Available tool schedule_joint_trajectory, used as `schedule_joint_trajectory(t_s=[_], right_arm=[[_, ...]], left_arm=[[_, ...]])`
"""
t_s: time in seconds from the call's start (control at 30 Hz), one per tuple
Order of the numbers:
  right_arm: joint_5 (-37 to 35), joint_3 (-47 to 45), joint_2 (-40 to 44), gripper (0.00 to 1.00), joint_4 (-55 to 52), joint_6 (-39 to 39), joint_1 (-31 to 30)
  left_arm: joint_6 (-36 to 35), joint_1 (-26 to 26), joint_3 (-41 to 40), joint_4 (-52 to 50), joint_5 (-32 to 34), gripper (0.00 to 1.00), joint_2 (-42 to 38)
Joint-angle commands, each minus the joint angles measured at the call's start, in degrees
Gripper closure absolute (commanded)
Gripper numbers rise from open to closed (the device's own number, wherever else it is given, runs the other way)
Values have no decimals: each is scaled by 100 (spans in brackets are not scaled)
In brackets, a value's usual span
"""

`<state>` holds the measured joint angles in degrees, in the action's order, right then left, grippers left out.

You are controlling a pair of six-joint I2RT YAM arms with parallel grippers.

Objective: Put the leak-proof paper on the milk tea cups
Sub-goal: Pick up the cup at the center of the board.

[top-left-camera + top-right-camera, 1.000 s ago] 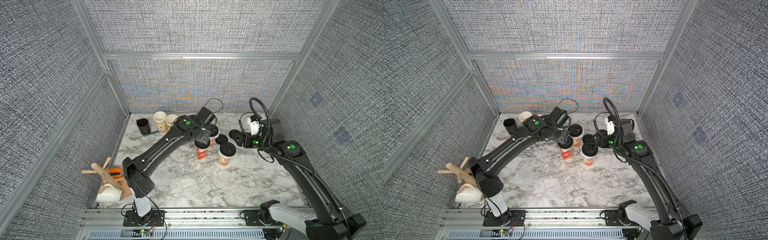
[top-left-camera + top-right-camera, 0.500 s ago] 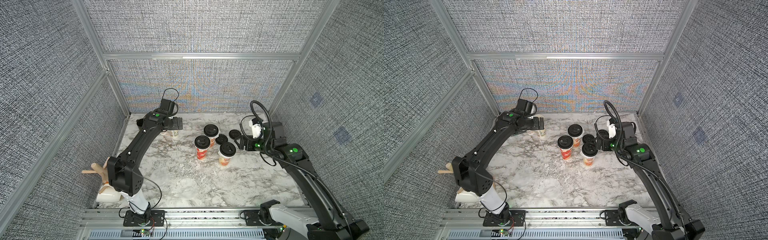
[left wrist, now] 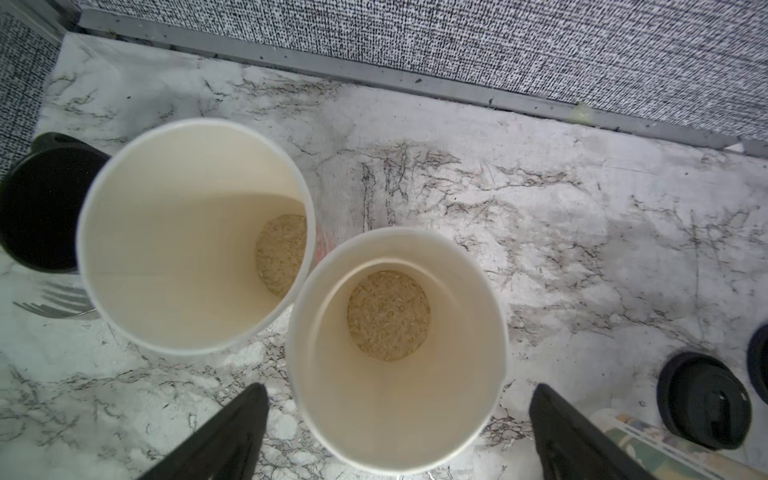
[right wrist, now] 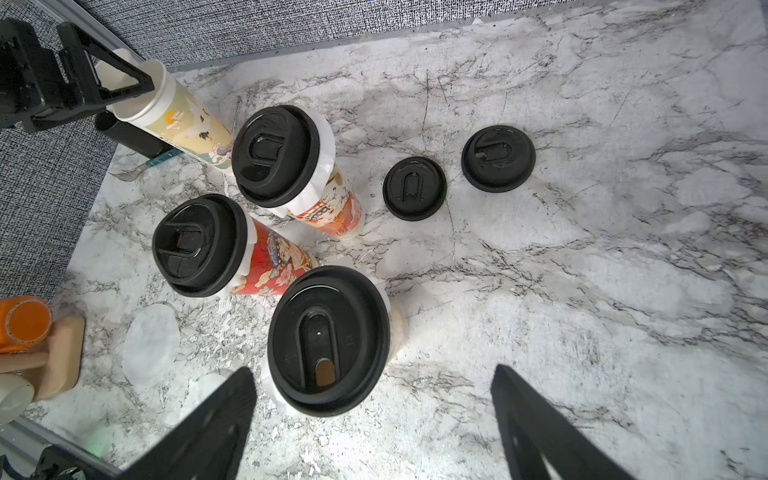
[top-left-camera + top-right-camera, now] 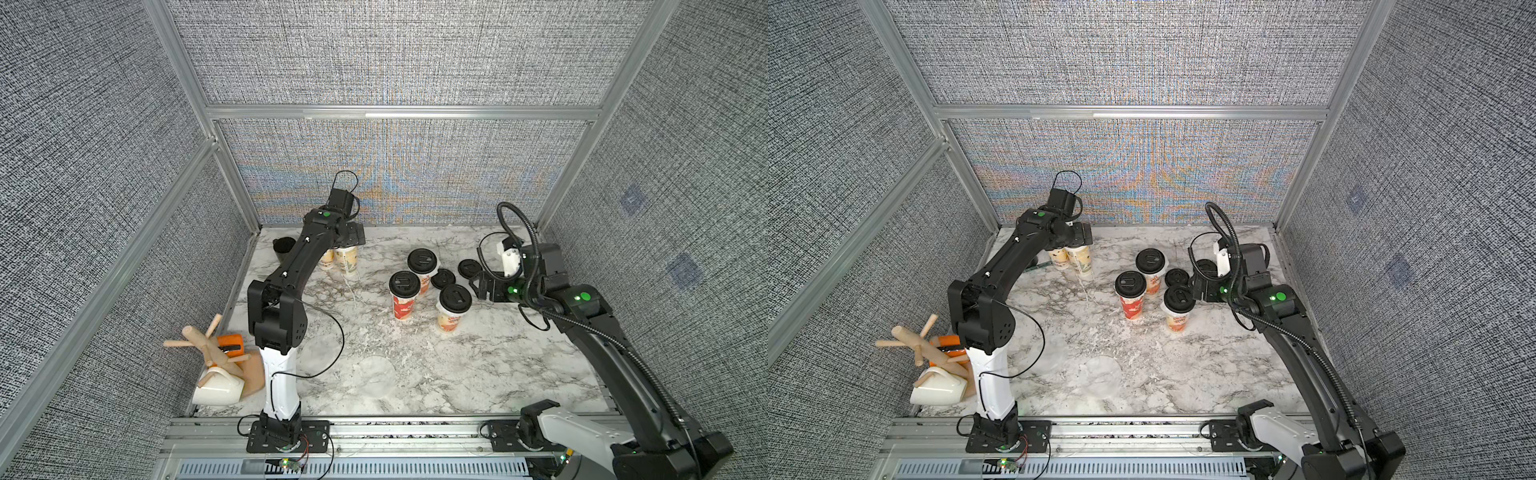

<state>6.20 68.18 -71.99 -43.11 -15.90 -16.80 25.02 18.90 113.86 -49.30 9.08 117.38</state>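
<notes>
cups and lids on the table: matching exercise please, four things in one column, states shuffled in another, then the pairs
Things
1. red cup
2. beige cup
3. loose lid
4. white mug

States
A. flat on the table, on no cup
B. uncapped, below the open left gripper
C. capped with a black lid
D. on its side by the wooden rack

Pairs: 1-C, 2-B, 3-A, 4-D

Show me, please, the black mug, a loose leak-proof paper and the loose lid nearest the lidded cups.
black mug (image 3: 37, 208): left wrist view, dark inside.
leak-proof paper (image 4: 151, 345): right wrist view, sheet's middle.
loose lid (image 4: 414, 188): right wrist view, centre tab.
</notes>
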Motion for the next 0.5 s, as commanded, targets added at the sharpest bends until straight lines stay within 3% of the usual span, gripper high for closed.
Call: schedule_joint_trajectory(t_s=[0.0, 0.47], right_arm=[[-87, 1, -48, 9, 23, 78, 9], [-54, -42, -44, 9, 13, 96, 11]], left_arm=[[73, -16, 69, -64, 108, 0, 79], [-42, -17, 517, -45, 202, 0, 676]])
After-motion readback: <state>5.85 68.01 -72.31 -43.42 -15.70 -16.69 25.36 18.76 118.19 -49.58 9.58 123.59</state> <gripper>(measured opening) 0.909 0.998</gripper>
